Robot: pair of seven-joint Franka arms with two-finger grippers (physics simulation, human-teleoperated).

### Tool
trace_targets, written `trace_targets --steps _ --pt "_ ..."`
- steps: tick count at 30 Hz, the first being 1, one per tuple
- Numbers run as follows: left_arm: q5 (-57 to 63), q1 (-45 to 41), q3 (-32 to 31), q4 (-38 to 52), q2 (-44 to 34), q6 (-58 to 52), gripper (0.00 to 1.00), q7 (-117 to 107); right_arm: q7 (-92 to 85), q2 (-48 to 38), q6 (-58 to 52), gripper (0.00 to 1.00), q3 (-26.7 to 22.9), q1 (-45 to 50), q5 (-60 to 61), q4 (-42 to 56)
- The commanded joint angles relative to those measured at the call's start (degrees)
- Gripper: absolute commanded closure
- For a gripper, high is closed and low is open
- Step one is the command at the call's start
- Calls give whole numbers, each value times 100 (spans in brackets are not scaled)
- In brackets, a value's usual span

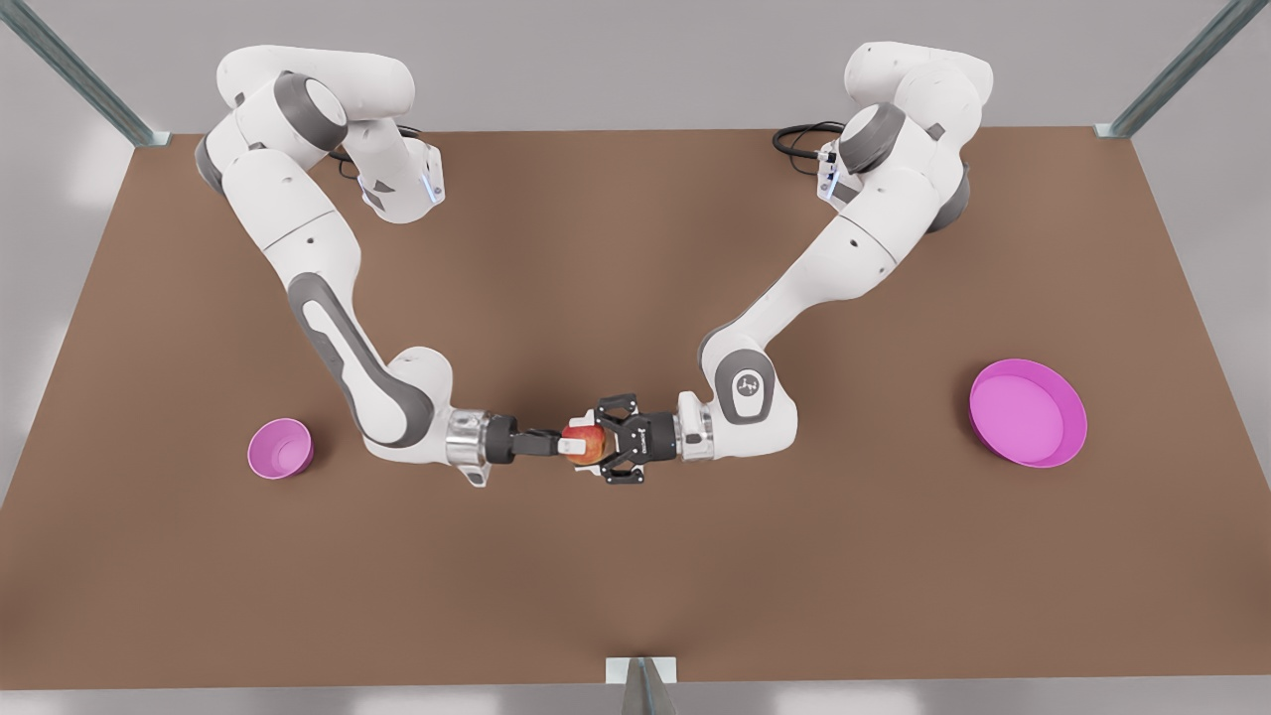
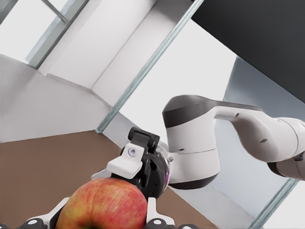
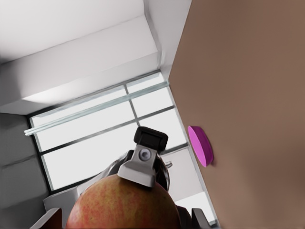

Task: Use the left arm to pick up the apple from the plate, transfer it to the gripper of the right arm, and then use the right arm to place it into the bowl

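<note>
Here, one apple (image 1: 586, 444) is sitting between two tools above the middle of the brown worktop (image 1: 635, 576). The left tool (image 1: 602, 449), the one with spidery linkage bars, is coming in from the front view's right and is clamping the apple. The right tool (image 1: 562, 444), slim and black, is touching it from the opposite side; I cannot tell its grip. One bowl (image 1: 280, 449) and one plate (image 1: 1028, 413) are lying empty, well apart. The apple's axis is unclear.

Flat brown matte tabletop (image 1: 635, 596) filled the scene; grey metal frame posts (image 1: 79, 74) rose at its corners; pale grey walls; large bright multi-pane window (image 3: 105, 129) beyond.
</note>
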Motion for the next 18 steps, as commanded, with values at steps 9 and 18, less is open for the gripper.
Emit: trace_targets --steps 9,18 --pt "2 0 -1 2 9 -18 29 78 -122 -16 12 20 3 66 14 18" --pt "29 9 -1 -6 1 -18 1 78 -114 -16 -6 28 3 57 14 18"
